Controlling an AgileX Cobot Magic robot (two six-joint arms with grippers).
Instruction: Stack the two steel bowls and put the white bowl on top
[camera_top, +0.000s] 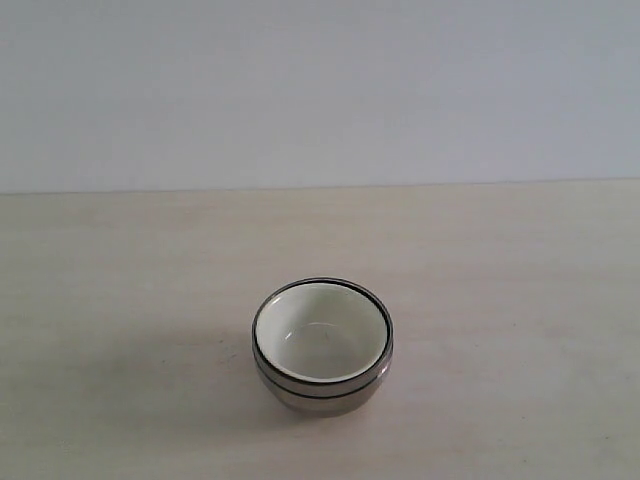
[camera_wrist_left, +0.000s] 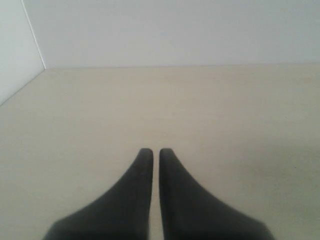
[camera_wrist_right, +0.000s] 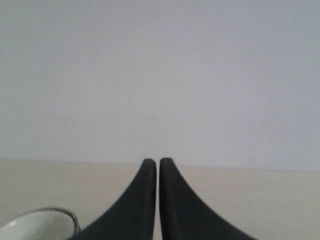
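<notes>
Nested stack, upright on the table (camera_top: 120, 300): two steel bowls (camera_top: 322, 388), shiny rims showing as concentric bands, one inside the other; white bowl (camera_top: 320, 335), cream interior, seated inside the upper steel bowl.

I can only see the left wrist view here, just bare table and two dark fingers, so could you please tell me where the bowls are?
Observer: The exterior view shows them as one stack: the white bowl sits nested in the steel bowls.
Operator: Thank you. Is either hand near the stack?
Observer: The right wrist view catches the stack's rim at its frame edge, beside the right hand.
Operator: Is that hand holding anything?
Observer: No, its fingers are nearly together with nothing between them, like the left hand.
</notes>
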